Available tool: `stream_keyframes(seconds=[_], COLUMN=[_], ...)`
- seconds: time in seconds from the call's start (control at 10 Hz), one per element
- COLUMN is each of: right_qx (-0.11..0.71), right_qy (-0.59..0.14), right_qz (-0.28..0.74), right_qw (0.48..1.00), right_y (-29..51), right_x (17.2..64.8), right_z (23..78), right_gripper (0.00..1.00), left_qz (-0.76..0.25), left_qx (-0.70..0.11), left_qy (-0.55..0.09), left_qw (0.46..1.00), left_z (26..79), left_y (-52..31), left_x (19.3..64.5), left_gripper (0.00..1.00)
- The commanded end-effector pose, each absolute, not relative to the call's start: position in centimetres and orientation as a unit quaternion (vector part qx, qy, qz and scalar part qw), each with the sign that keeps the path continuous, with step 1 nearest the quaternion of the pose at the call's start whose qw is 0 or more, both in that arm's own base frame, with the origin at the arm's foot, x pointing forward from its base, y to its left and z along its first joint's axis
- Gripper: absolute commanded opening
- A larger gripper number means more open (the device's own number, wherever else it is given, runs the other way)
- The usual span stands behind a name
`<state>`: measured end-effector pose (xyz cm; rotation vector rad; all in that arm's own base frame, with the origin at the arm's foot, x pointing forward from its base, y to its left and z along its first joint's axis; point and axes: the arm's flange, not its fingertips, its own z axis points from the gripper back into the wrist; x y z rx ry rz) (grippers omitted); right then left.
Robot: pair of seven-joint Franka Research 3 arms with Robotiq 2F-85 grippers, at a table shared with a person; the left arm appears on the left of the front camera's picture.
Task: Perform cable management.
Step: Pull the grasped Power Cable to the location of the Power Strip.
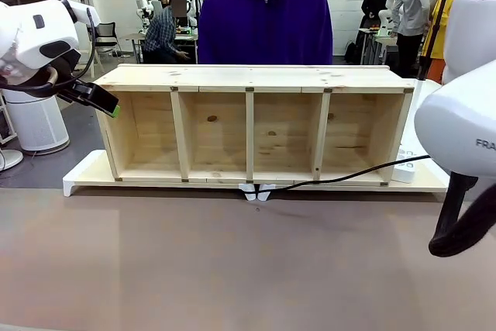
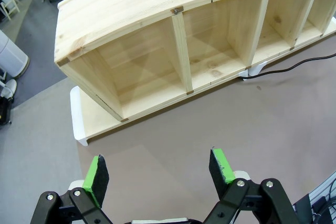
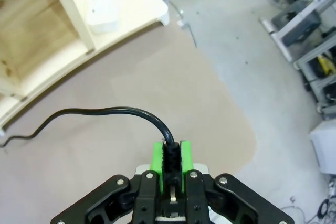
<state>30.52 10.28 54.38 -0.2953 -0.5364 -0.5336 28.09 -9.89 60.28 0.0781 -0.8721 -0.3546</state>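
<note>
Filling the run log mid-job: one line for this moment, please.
right gripper: jaws shut on cable | left gripper: jaws open, empty, above table by shelf unit | cable: trails to shelf front

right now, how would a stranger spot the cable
Find the long wooden shelf unit. From its front base the cable runs right to the right gripper, shut on it. It is thin and black, unlike the blocky white power strip.

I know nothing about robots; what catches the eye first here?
A long wooden shelf unit with four open compartments spans the far side of the table, a person in a purple hoodie behind it. The right gripper is shut on the end of a thin black cable that runs toward the shelf, while the left gripper hangs open near the shelf's left end.
</note>
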Motion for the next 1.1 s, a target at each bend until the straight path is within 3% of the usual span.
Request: stream_keyframes(seconds=[0.0,0.5,1.0], right_qx=[-0.135,-0.139,-0.092], right_qy=[-0.270,-0.262,-0.254], right_qz=[-0.280,-0.263,-0.152], right_qw=[0.911,0.918,0.951], right_y=[12.1,10.9,1.3], right_x=[30.4,30.6,35.0], right_z=[54.8,54.5,58.5], right_gripper=[0.16,0.16,0.16], left_qz=[-0.173,-0.173,-0.173], left_qx=[0.038,0.038,0.038], left_qy=[-0.425,-0.425,-0.425], left_qw=[0.888,0.888,0.888], left_z=[60.3,60.3,60.3], left_y=[-10.0,-10.0,-10.0], left_x=[28.2,28.2,28.2], left_gripper=[1.00,1.00,1.00])
